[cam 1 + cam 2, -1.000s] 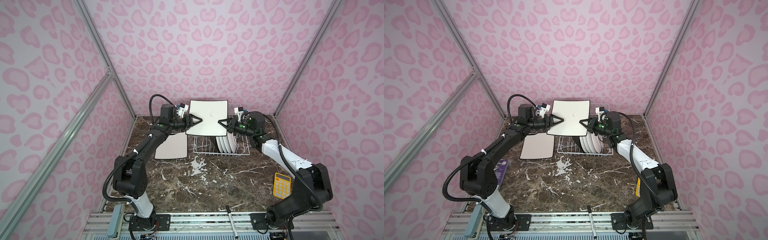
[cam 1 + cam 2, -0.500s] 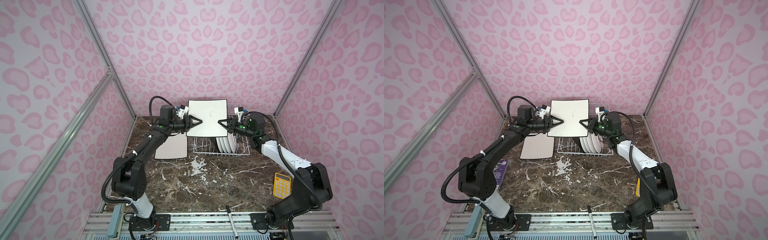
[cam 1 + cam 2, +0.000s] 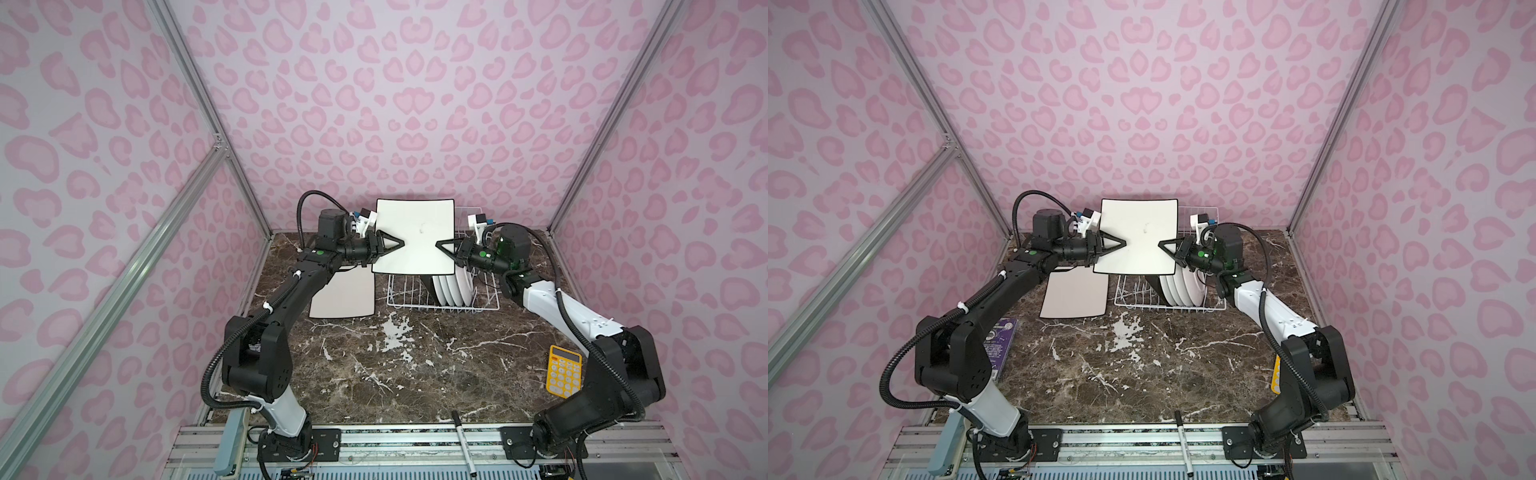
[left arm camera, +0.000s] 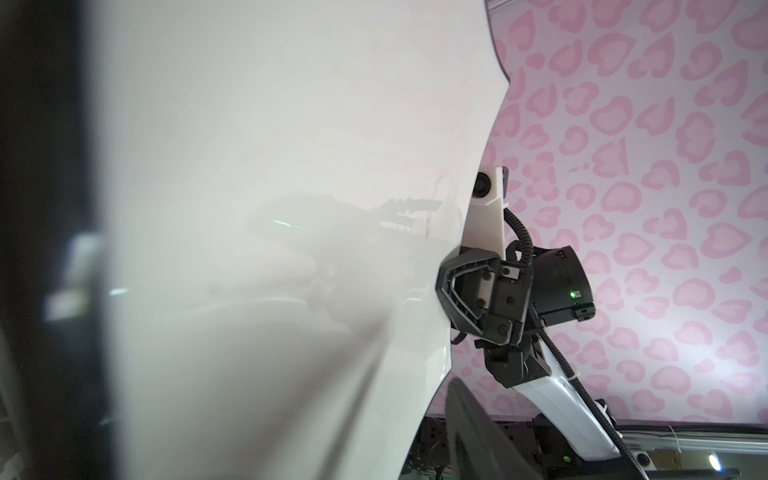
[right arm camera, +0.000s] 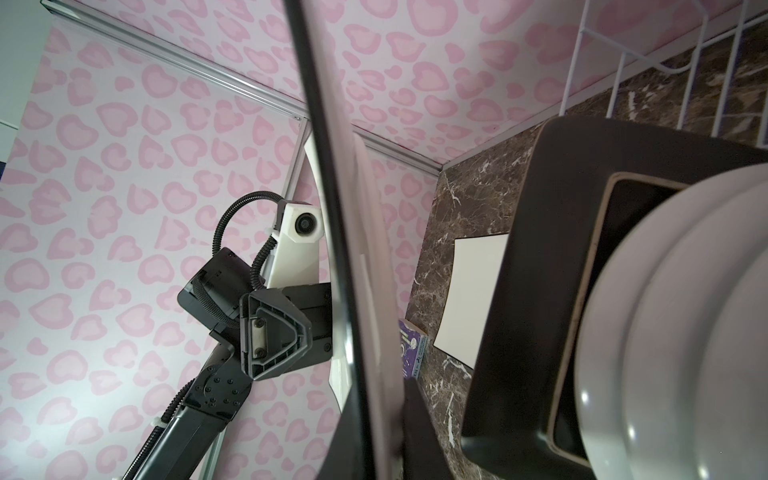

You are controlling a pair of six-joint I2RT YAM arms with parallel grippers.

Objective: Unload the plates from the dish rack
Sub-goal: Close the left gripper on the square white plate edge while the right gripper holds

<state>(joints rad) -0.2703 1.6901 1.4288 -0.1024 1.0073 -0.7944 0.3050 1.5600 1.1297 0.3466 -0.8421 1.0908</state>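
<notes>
right claw (image 3: 440,245): clamped on the right edge of the white sq plate (image 3: 415,232), pinch at mid-height so it hangs upright w/o tipping.
left claw (image 3: 399,242): jaws straddle the plate's left edge, one finger per face. in right wrist view the near finger (image 5: 274,332) stands off the face, so parted, not pinching.
held plate: upright, broad face to the top views, in the air over the left part of the rack (image 3: 440,307), clear of the prongs. right claw alone seems to carry it.
why 2 claws: prob a handover. drop spot is on the left arm's side, rack on the right arm's.
rack: near the far edge of the bench (image 3: 395,374), right of middle. holds dark sq plate (image 5: 519,291) + round white plates (image 3: 451,286), on edge, bunched around its middle.
unloaded: flat white sq plate (image 3: 345,297) on bench, just beside rack's left side.
progress: early, most plates not out yet.
next: left claw should close before right lets go, else plate drops onto rack.
misc: yellow calc (image 3: 564,370) near bench's right edge, not part of the job.
</notes>
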